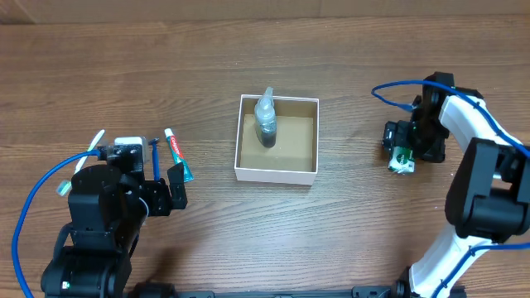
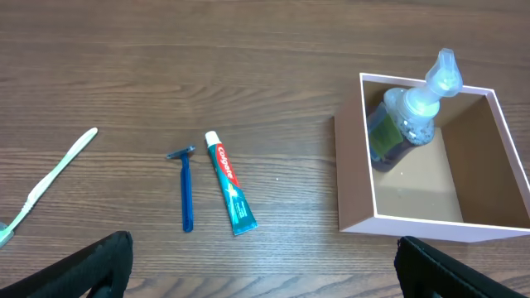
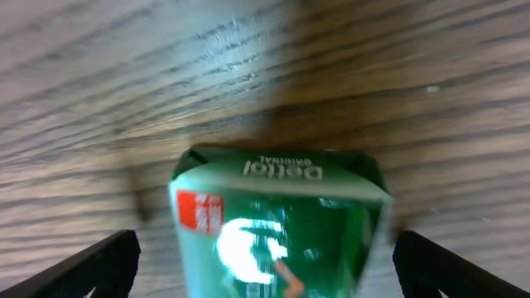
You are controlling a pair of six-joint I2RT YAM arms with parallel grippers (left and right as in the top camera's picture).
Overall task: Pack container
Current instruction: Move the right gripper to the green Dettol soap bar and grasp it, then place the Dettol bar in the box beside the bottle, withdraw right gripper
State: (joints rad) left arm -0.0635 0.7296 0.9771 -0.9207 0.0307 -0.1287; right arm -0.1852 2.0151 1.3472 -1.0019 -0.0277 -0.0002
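Note:
The container point(image 1: 276, 175) is a square box with white walls and a brown inside at the table's middle; it also shows in the left wrist view point(image 2: 352, 182). A clear bottle point(image 1: 266, 122) point(image 2: 406, 116) with dark liquid stands inside it. My left gripper point(image 1: 153, 186) point(image 2: 265, 273) is open and empty, high above the table, well short of a toothpaste tube point(image 1: 177, 155) point(image 2: 230, 184) and a blue razor point(image 1: 155, 157) point(image 2: 186, 190). My right gripper point(image 1: 403, 147) point(image 3: 265, 269) is open, its fingers on either side of a green soap box point(image 1: 402, 159) point(image 3: 277, 223) on the table.
A white and green toothbrush point(image 1: 95, 139) point(image 2: 54, 178) lies left of the razor. Blue cables loop beside both arms. The right arm's white links point(image 1: 476, 165) stand along the right edge.

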